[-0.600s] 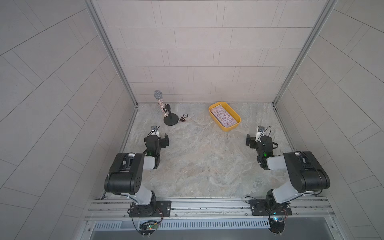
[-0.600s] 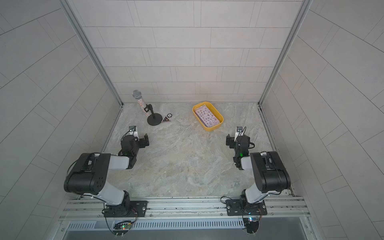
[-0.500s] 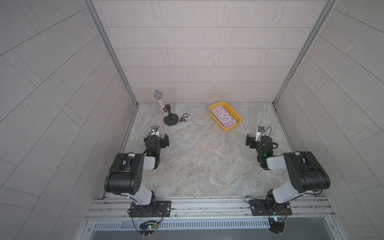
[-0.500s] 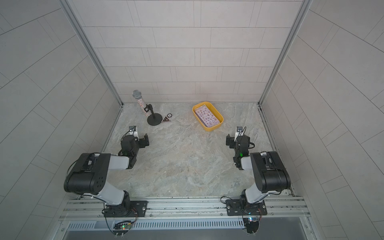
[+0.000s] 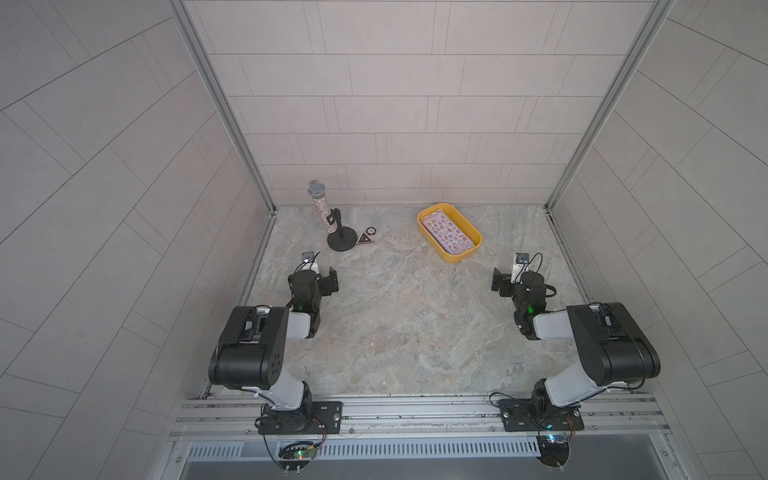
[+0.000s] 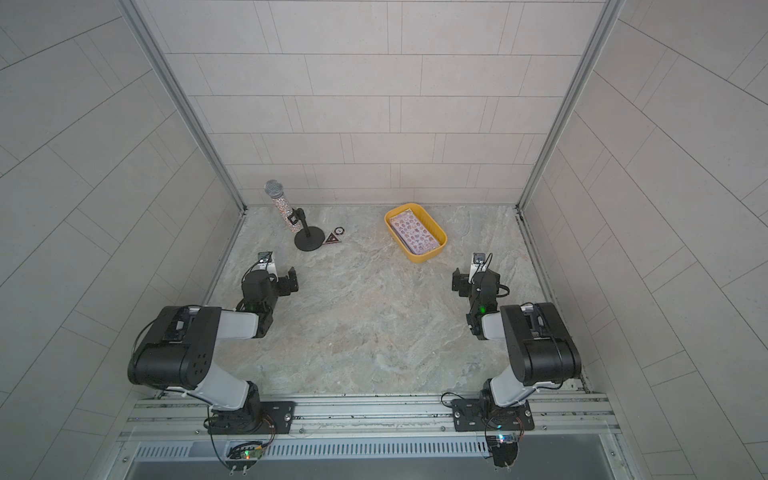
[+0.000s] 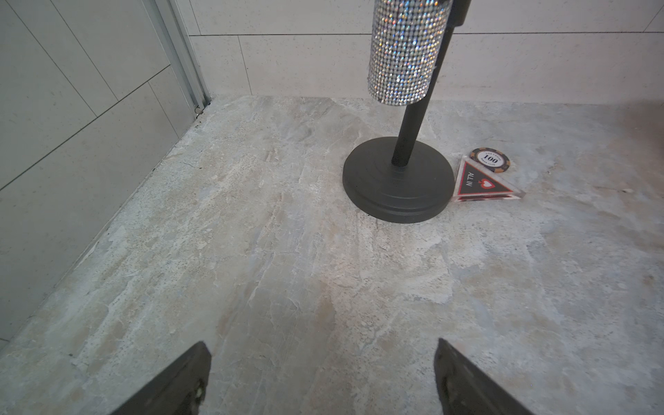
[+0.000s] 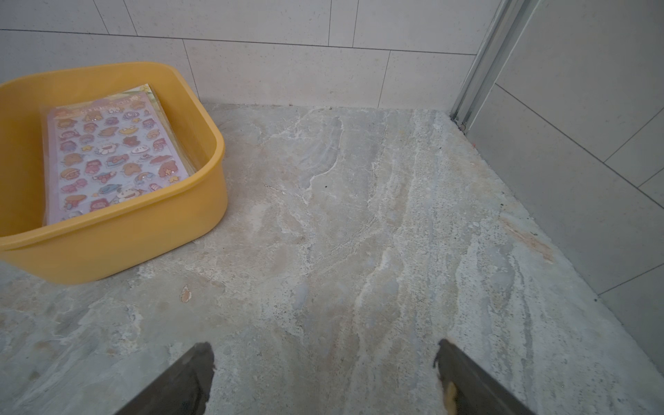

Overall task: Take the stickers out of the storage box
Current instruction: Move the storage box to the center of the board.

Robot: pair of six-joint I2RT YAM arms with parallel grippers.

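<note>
The storage box (image 5: 455, 257) (image 6: 419, 258) is a shallow yellow tub at the back of the table, right of centre. The stickers (image 5: 447, 234) (image 6: 415, 235) lie flat inside it as a stack, with a pink sheet of tiny cartoon figures on top. In the right wrist view the box (image 8: 118, 248) and stickers (image 8: 115, 158) lie ahead and off to one side of my right gripper (image 8: 323, 344), which is open and empty. My left gripper (image 7: 321, 345) is also open over bare table. In both top views the left gripper (image 5: 319, 275) (image 6: 279, 277) and the right gripper (image 5: 512, 276) (image 6: 469, 277) sit low, well short of the box.
A glittery microphone (image 5: 321, 203) (image 7: 402, 54) leans on a black stand with a round base (image 7: 397, 183) at the back left. Beside the base lie a dark triangle badge (image 7: 481, 183) and a round chip (image 7: 490, 159). Tiled walls close in the table on three sides.
</note>
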